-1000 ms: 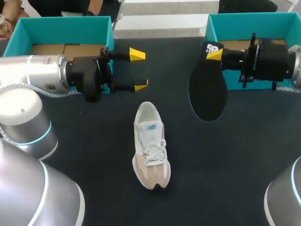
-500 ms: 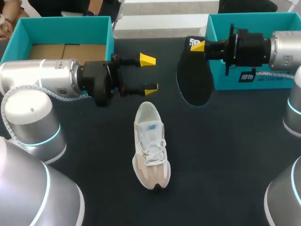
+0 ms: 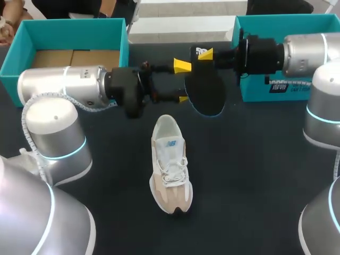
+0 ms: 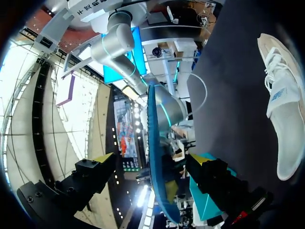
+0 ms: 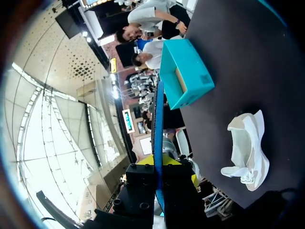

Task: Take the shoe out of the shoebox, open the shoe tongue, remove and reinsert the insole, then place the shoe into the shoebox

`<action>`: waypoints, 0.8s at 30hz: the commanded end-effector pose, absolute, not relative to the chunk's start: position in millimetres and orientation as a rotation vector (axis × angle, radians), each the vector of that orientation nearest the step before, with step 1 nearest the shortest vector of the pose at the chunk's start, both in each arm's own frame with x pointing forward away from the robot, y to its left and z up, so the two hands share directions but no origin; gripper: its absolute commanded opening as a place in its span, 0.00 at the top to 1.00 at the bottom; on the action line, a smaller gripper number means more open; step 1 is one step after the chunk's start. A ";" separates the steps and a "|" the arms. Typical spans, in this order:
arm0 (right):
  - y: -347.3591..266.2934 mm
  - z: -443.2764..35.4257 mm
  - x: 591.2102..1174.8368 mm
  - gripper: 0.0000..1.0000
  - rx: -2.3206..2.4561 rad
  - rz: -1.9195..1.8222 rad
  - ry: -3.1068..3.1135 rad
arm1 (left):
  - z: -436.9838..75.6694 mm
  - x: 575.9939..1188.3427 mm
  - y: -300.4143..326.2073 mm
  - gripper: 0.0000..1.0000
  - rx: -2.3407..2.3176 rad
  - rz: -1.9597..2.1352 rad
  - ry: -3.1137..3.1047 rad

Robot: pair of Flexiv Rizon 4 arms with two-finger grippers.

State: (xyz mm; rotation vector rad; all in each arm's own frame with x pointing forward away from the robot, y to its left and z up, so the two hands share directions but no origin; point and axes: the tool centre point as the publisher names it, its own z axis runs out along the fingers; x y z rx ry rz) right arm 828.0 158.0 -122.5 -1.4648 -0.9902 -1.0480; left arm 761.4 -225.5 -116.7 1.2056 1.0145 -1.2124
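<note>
- Above the counter's (image 3: 255,175) far middle: black insole (image 3: 207,87) pinched at its heel end by right pincer (image 3: 205,53).
- Left pincer (image 3: 183,82) spread wide, fingers flanking insole without touching.
- White shoe (image 3: 170,164) on its sole at mid-counter, apart from both pincers.

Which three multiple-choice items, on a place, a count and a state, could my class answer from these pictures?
1. Where is the shoe? A in a box; B on the table; C in a gripper.
2. How many teal boxes are there? A two; B one; C three.
3. The insole is: A inside the shoe; B flat on the table; C pinched by the right gripper.
Answers: B, it lies on the dark table; A, one at each far corner; C, its fingers clamp one end.
</note>
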 end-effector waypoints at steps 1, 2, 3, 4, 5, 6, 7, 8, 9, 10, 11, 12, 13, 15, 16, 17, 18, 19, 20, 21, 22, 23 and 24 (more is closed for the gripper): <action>166.4 -125.4 826.6 1.00 -1.470 -1.056 -0.980 | -119.7 764.2 -235.6 0.06 1.202 -1.208 1.012; 167.2 -125.8 826.5 1.00 -1.470 -1.057 -0.979 | -120.3 764.3 -236.2 0.08 1.203 -1.208 1.012; 168.2 -126.2 826.4 1.00 -1.470 -1.063 -0.978 | -121.9 764.2 -237.5 0.14 1.208 -1.202 1.012; 168.5 -126.5 826.3 1.00 -1.470 -1.064 -0.978 | -122.5 764.1 -238.0 0.21 1.208 -1.201 1.012; 169.0 -126.8 826.1 1.00 -1.470 -1.067 -0.978 | -123.4 763.8 -238.8 0.25 1.206 -1.199 1.013; 169.1 -126.8 826.0 1.00 -1.470 -1.068 -0.978 | -124.0 763.5 -239.2 0.33 1.202 -1.194 1.014; 169.6 -126.8 825.6 1.00 -1.470 -1.067 -0.978 | -125.5 762.8 -239.9 0.47 1.199 -1.185 1.015; 169.8 -126.7 825.2 1.00 -1.469 -1.066 -0.979 | -126.4 762.4 -240.1 0.55 1.196 -1.183 1.017; 169.9 -126.7 825.0 1.00 -1.469 -1.065 -0.979 | -126.8 762.3 -240.2 0.56 1.194 -1.182 1.019; 170.0 -126.6 824.0 1.00 -1.469 -1.061 -0.980 | -129.2 762.6 -241.1 0.65 1.189 -1.177 1.022; 170.3 -126.6 823.4 1.00 -1.469 -1.057 -0.980 | -130.3 762.6 -241.4 0.75 1.181 -1.171 1.024; 171.2 -126.7 823.0 1.00 -1.469 -1.055 -0.980 | -131.2 762.9 -241.9 0.89 1.176 -1.170 1.027; 172.0 -127.0 822.4 1.00 -1.476 -1.058 -0.975 | -132.4 762.9 -242.6 1.00 1.170 -1.169 1.031; 172.4 -127.8 821.2 1.00 -1.478 -1.062 -0.973 | -133.5 762.2 -243.1 1.00 1.167 -1.170 1.033; 172.6 -127.9 820.9 1.00 -1.478 -1.065 -0.972 | -133.8 761.8 -243.1 1.00 1.165 -1.169 1.034; 172.8 -128.1 820.4 1.00 -1.478 -1.066 -0.972 | -134.0 761.0 -243.0 1.00 1.158 -1.170 1.033; 173.3 -128.1 820.1 1.00 -1.477 -1.066 -0.973 | -134.1 760.2 -242.7 1.00 1.155 -1.171 1.034; 173.5 -128.0 820.0 1.00 -1.477 -1.070 -0.973 | -134.6 759.7 -242.1 1.00 1.155 -1.173 1.035; 173.5 -128.0 820.0 1.00 -1.477 -1.070 -0.973 | -134.6 759.7 -242.1 1.00 1.155 -1.173 1.035; 173.6 -128.0 819.7 1.00 -1.477 -1.072 -0.974 | -135.2 759.9 -241.1 1.00 1.147 -1.177 1.040; 173.4 -128.5 819.0 1.00 -1.476 -1.080 -0.977 | -135.7 760.5 -240.4 1.00 1.146 -1.177 1.041; 173.2 -128.0 818.5 1.00 -1.476 -1.082 -0.979 | -135.9 761.1 -239.7 1.00 1.142 -1.174 1.044; 173.5 -127.1 818.1 1.00 -1.475 -1.086 -0.982 | -135.8 761.4 -238.9 1.00 1.139 -1.176 1.047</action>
